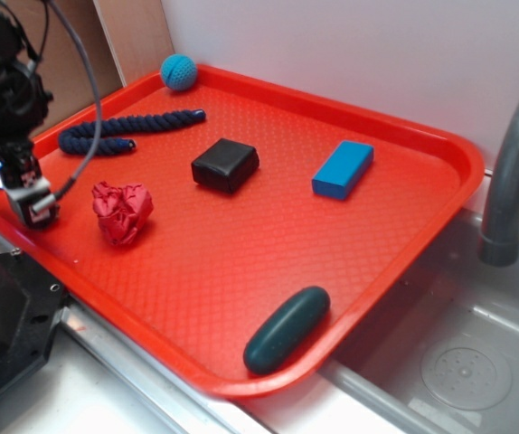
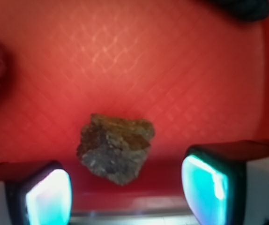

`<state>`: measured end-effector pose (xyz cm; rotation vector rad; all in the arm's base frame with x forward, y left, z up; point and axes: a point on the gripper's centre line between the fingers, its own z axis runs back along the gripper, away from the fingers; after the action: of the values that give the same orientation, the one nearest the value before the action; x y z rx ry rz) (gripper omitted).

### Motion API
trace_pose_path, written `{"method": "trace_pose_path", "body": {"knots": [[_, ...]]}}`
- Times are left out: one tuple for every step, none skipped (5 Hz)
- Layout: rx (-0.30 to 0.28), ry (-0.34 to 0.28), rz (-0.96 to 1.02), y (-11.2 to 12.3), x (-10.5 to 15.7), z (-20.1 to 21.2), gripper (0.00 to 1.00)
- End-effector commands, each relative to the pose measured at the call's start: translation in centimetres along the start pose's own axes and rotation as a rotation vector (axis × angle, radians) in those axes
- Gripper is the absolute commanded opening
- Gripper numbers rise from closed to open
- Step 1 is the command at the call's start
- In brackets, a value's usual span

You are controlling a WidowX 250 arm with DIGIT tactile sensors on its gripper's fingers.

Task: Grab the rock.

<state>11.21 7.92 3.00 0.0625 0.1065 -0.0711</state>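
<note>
The approach step is judged nearly done: the gripper (image 2: pixel 125 192) is held wide open and empty around the rock (image 2: pixel 115 147) on the red tray (image 2: pixel 172 70), so lowering and closing are called for.

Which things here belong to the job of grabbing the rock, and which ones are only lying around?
Belongs to the job:
- rock, lying between the open fingers
- gripper

Only lying around, on the red tray:
- red paper wad
- black block
- blue block
- dark green oblong
- blue rope
- teal ball
</note>
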Motion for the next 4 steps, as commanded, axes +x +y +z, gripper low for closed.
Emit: {"method": "trace_pose_path", "body": {"knots": [[0.080, 0.064, -0.051, 0.2, 0.8, -1.5, 0.00], [0.080, 0.068, -0.032, 0.2, 0.7, -1.4, 0.00], [-0.122, -0.034, 0.009, 0.6, 0.4, -0.1, 0.00], [-0.101, -0.098, 0.107, 0.5, 1.2, 5.0, 0.00]]}}
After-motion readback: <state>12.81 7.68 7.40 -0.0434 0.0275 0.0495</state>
